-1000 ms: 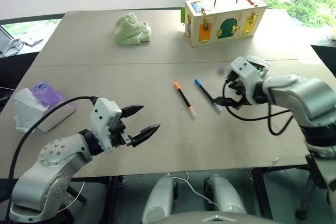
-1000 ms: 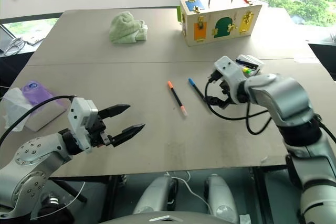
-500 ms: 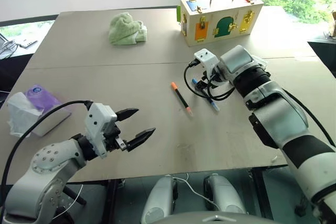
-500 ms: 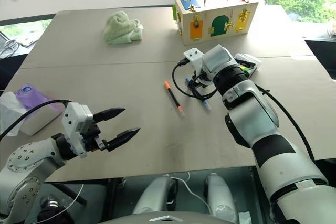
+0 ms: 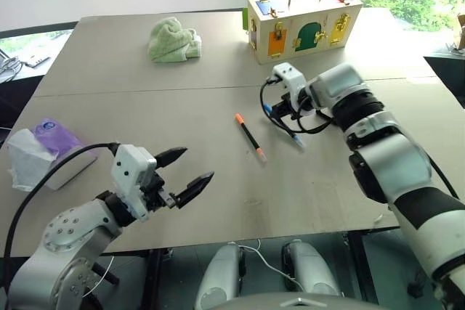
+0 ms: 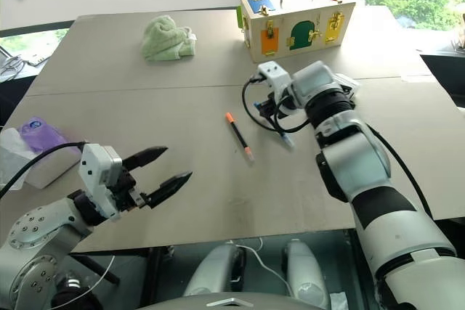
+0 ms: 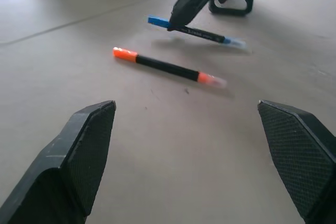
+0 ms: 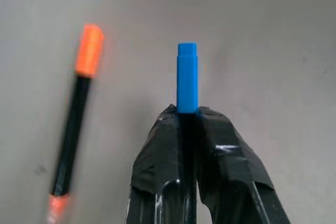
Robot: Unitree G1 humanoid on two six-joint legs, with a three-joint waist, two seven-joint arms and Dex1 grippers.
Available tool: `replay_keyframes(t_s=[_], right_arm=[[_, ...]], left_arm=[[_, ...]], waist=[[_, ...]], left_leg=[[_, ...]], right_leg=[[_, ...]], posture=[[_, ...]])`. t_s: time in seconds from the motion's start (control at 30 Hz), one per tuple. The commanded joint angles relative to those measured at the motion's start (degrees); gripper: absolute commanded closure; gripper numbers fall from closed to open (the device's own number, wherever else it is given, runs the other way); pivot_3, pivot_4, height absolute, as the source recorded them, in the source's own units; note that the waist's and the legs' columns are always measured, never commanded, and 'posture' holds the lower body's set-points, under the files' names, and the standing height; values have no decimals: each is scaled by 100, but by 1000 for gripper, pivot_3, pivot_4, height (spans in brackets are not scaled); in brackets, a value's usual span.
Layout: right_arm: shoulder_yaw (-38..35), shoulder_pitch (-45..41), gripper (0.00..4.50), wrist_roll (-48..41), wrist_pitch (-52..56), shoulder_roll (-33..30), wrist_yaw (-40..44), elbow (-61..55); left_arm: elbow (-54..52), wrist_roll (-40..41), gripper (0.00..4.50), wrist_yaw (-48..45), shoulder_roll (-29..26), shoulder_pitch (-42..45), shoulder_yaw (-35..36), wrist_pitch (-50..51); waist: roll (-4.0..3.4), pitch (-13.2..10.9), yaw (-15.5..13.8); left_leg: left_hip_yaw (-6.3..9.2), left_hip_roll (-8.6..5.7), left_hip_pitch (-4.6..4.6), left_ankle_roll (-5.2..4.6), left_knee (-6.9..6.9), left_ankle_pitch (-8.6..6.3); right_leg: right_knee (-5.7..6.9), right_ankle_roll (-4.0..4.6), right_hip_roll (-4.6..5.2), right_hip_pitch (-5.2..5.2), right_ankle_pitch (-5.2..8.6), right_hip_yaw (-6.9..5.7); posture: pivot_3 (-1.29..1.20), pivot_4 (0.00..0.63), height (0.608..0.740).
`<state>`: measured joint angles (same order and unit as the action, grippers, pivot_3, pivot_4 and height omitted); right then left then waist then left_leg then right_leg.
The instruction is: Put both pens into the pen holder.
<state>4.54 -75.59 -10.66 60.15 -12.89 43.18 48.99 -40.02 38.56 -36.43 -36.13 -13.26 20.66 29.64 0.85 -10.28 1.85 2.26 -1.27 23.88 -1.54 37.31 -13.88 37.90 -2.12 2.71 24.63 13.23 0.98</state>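
The blue pen (image 8: 187, 77) is clamped between the two fingers of the right tool (image 8: 188, 116), its cap sticking out past the tips; the right wrist view makes that grip plain, while the head views show little more than the pen slanting under the right tool at mid-counter (image 5: 218, 201). The left wrist view gives the side-on look: the blue pen (image 7: 197, 32) appears lifted clear of the counter, with a shadow below it. The orange pen (image 5: 250, 136) lies flat on the counter just to the left of the blue one, apart from it. The holder (image 6: 343, 85) shows partly behind the right arm in the right eye view; its black frame (image 7: 233, 3) appears in the left wrist view. The left tool (image 5: 190, 172) hovers near the front edge, fingers wide apart and empty. Farther back sit a wooden box (image 5: 304, 25) and a green cloth (image 5: 173, 39).
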Motion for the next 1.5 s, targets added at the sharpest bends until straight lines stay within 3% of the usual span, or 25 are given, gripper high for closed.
replay_keyframes(t_s=[0.03,0.2,0.33,0.53,0.73,1.5], right_arm=[[-1401,448,4456,-925,150,-211,-365,-2397],[-2688,1519,4456,-1567,-867,-3,-1265,-4794],[-2180,2314,4456,-994,-1554,-668,-1410,-5707],[-1743,3110,4456,-327,-3749,-990,-1291,-5412],[-1489,3322,4456,-155,-5013,-1020,-1069,-4831],[-678,3682,4456,1042,-8358,-1547,-840,-2842]], left_arm=[[-201,287,0,283,91,319,28,65],[7,315,0,402,159,915,-364,160],[390,171,0,301,229,1465,-763,101],[734,-30,0,75,206,1918,-1061,-93],[674,-81,0,-12,188,1814,-1032,-160],[387,-179,0,78,179,1451,-874,-217]], waist=[[0,0,-7],[3,2,-4],[2,2,-43],[3,3,65],[2,2,42],[3,3,7]], left_leg=[[0,2,0,-1,-1,-1],[-3,3,-1,-4,-3,-2],[-11,-1,-5,-5,10,-1],[-34,19,-20,-5,10,0],[-40,28,-20,-4,12,0],[-41,27,-20,19,13,13]], right_leg=[[0,0,-1,0,0,1],[0,-2,-4,-3,0,1],[9,-4,-7,-6,-1,6],[17,-4,-51,-8,-2,34],[14,-3,-58,-7,-2,41],[11,-3,-54,-8,-3,43]], posture=[[0,150,740],[0,150,740],[0,150,740],[0,150,740],[0,150,740],[0,150,740]])
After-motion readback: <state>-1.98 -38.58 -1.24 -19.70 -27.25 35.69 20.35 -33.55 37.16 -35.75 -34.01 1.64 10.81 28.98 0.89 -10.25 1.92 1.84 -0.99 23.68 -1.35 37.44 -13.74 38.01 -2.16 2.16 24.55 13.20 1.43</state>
